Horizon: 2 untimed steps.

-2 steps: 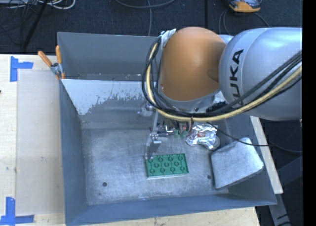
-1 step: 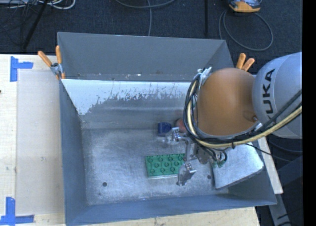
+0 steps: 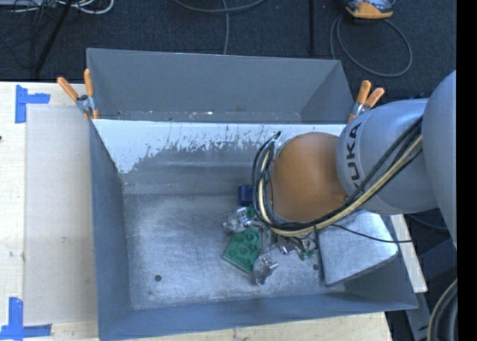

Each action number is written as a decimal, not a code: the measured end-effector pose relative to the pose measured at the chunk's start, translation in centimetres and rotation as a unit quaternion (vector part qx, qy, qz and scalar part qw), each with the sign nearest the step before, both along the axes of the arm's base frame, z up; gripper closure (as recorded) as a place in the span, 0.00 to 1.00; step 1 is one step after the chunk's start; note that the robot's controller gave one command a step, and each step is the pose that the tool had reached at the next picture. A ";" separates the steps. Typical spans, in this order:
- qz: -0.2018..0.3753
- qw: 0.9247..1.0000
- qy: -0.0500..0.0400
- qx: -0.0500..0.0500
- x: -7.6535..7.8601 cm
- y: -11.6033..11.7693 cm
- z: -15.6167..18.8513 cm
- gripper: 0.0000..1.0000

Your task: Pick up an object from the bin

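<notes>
My gripper (image 3: 285,246) is low in the bin's right middle, mostly hidden under the arm's wrist. A flat green piece (image 3: 243,249) lies on the bin floor just to its left, touching or nearly touching it. A small shiny silver bit (image 3: 263,269) sits at the green piece's lower right corner, right below the gripper. Another crumpled silvery thing (image 3: 238,220) lies above the green piece. A small blue thing (image 3: 244,193) rests a little further back, beside the wrist's cables.
The arm comes in from the right and covers the bin's right side, with its cables looping down beside the blue thing. The bin's sloped walls rise close behind and to the right of the gripper.
</notes>
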<state>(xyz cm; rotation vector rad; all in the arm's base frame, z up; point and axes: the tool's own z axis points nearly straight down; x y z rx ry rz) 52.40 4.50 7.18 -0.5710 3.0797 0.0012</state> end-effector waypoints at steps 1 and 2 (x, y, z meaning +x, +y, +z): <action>-0.002 1.000 0.000 0.000 0.0 0.0 0.3 1.00; -0.002 1.000 0.000 -0.001 0.0 -0.7 17.4 1.00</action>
